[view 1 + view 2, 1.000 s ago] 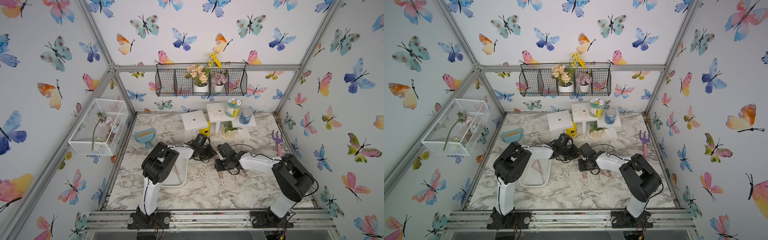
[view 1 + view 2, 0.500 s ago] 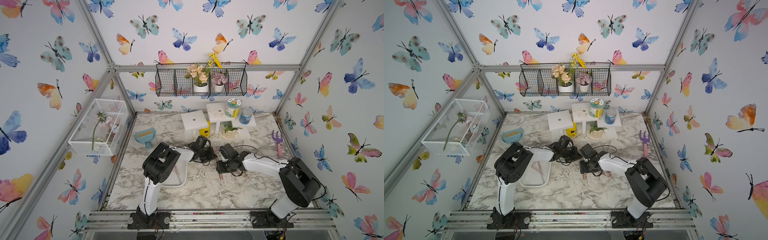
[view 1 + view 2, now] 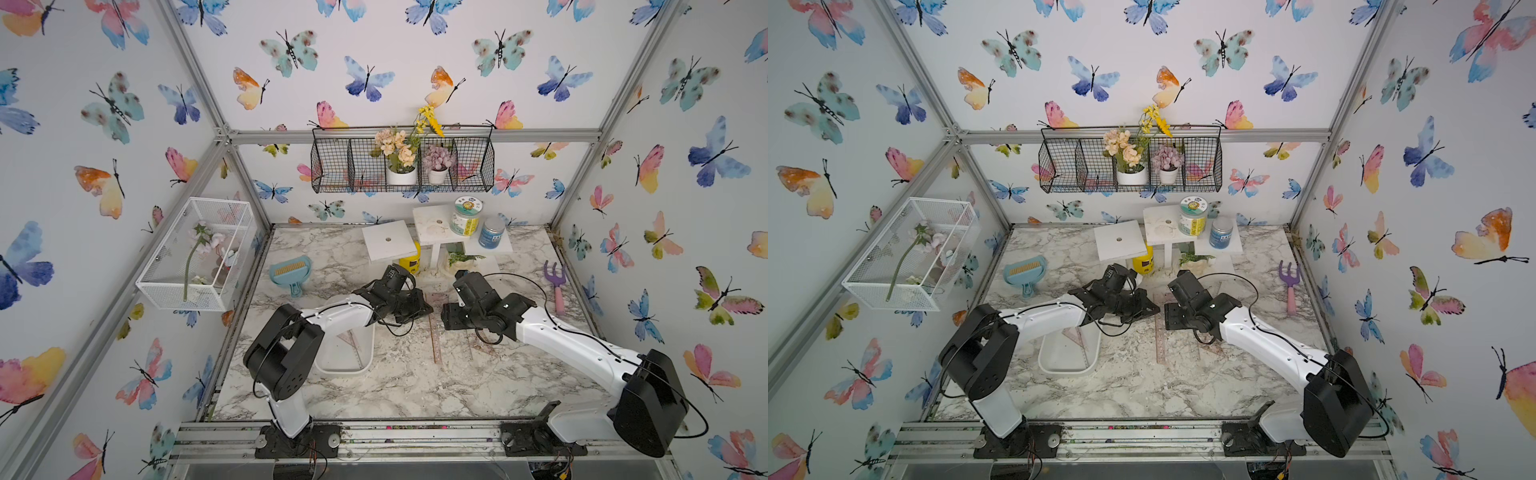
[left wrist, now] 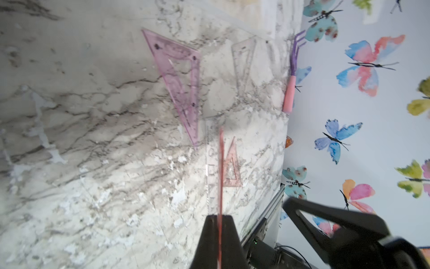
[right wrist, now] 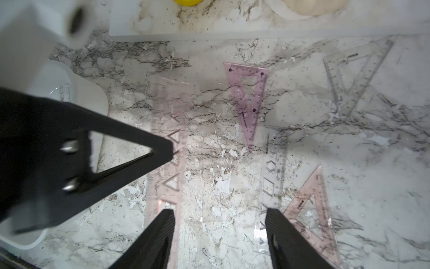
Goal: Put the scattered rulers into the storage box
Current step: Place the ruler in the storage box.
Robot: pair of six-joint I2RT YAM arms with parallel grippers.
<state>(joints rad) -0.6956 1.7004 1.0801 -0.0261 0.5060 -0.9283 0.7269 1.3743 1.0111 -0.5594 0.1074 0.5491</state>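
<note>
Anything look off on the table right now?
Tabletop surface is flaking in white patches mid-table, with dark crumbs by the yellow pot. The long pink ruler is held in the shut left pincer.

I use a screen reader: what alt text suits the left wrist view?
The left gripper, jaws shut, holds a pink ruler edge-on over the marble table. A purple set square lies flat beyond it.
</note>
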